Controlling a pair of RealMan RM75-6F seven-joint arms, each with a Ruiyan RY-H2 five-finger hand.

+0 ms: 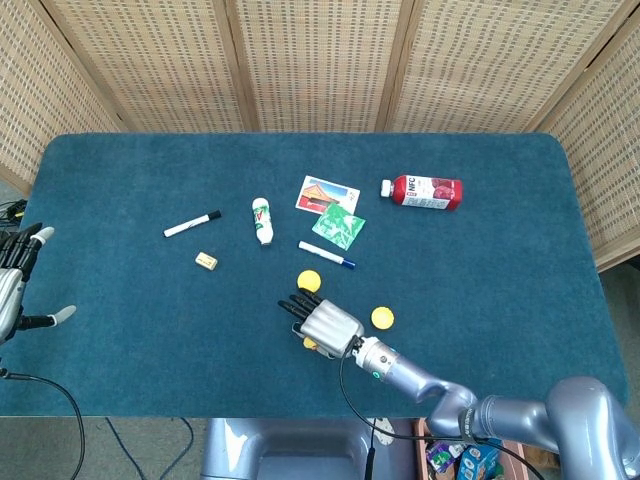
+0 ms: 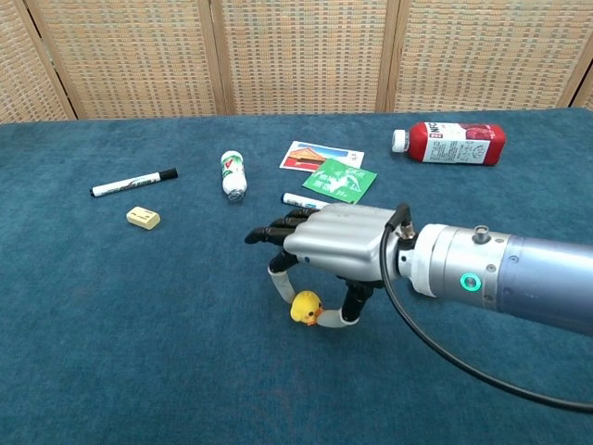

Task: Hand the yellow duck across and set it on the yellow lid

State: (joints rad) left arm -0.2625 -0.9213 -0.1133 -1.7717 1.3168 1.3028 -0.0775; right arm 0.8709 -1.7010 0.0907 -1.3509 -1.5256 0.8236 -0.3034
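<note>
The small yellow duck [image 2: 305,308] sits under my right hand [image 2: 329,246], pinched between the thumb and a curled finger just above the blue cloth. In the head view only a sliver of the duck [image 1: 310,344] shows beneath the right hand [image 1: 325,322]. A yellow ball and a yellow round lid lie close by: the ball [image 1: 309,280] just beyond the fingertips and the lid [image 1: 381,318] to the hand's right. The chest view hides both behind the hand. My left hand [image 1: 15,285] hangs off the table's left edge, fingers apart and holding nothing.
Further back lie a black marker [image 1: 192,223], a beige eraser [image 1: 205,261], a small white bottle [image 1: 262,220], a picture card [image 1: 327,193], a green packet [image 1: 338,227], a blue pen [image 1: 327,255] and a red juice bottle [image 1: 425,191].
</note>
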